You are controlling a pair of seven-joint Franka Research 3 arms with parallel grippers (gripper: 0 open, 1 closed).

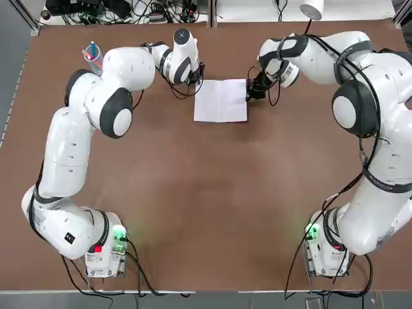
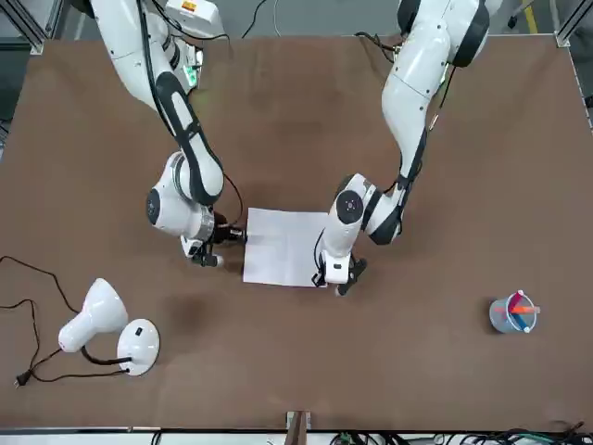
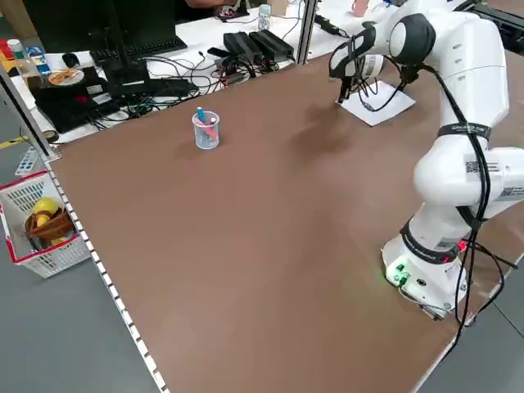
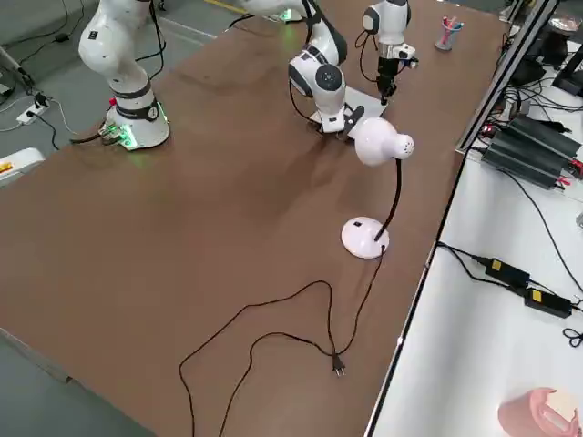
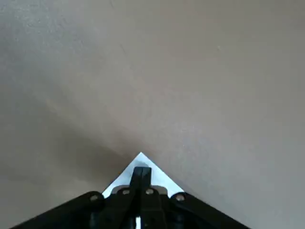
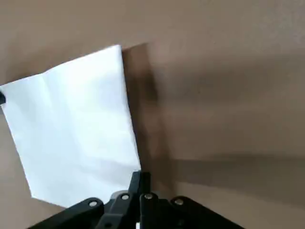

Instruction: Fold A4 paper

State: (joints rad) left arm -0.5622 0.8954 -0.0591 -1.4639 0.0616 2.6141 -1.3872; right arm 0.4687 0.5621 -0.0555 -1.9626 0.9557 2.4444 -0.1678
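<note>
1. As seen from overhead, L to R: left claw [image 1: 196, 78] sits at the far-left corner of the A4 paper [image 1: 221, 100], fingers clenched on that corner.
2. Paper is raised slightly off the brown counter [image 1: 206, 193], far-centre, between both arms.
3. Right claw [image 1: 252, 92] is at the paper's far-right edge, fingers clenched; wrist view shows the tips at the corner, but an actual pinch can't be confirmed.
4. Handling (est.): sheet is thin, very light, limp, slides easily on the smooth matte counter, creases permanently. Grip at corners/edges only.
5. Shape: white rectangle w/ faint centre crease.
</note>
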